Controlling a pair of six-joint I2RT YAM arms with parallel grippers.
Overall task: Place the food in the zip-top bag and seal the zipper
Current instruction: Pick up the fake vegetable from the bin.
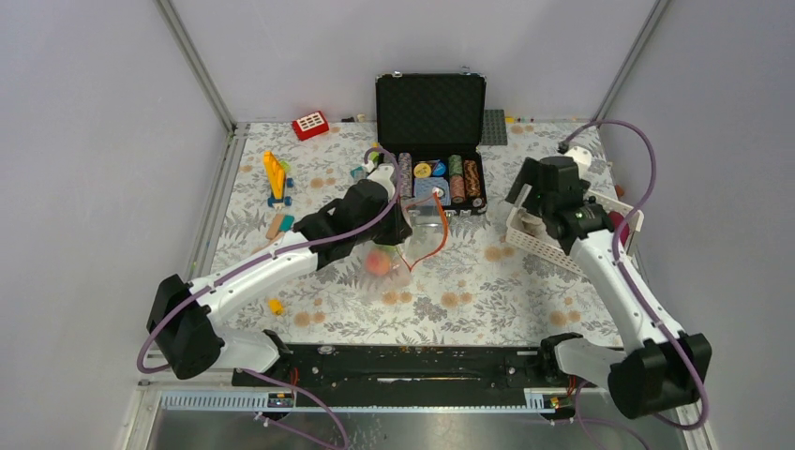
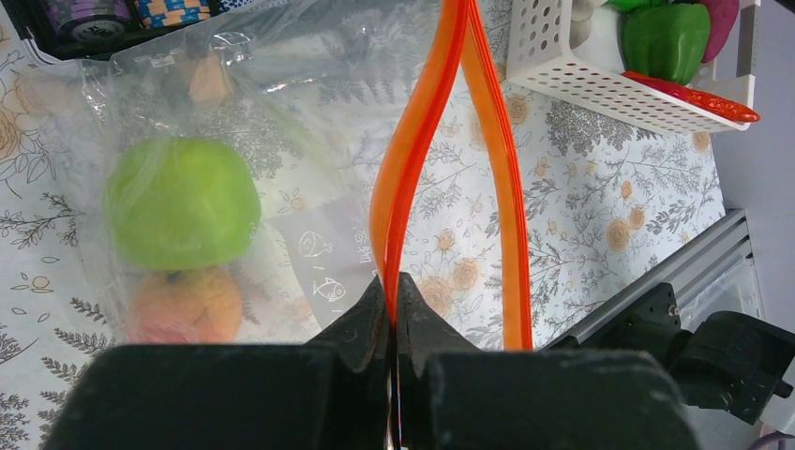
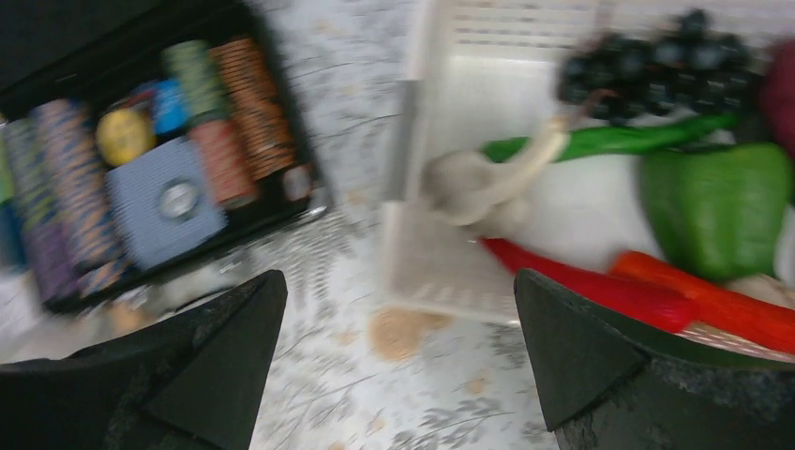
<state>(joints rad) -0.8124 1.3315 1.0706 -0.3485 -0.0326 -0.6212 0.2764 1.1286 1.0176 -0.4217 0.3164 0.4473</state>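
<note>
Currently we see left pincer [image 2: 392, 291] clenched on zipper [image 2: 412, 141], bag [image 2: 281, 112] at mid-tabletop [image 2: 600, 206] holding green and orange food [image 2: 178, 202], right pincer [image 3: 398, 281] released, wide apart, above basket [image 3: 441, 272] with more food.

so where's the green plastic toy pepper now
Right wrist view: the green pepper lies in the white perforated basket on the right side, beside the red chilli.

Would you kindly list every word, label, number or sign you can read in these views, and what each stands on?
Nothing reads clearly.
On the zip-top bag, a white printed panel shows small fish-like drawings and tiny marks, too blurred to read.
On the blue box: a round emblem, no legible words.
On the poker chips: stripes only, no legible numbers.
</note>
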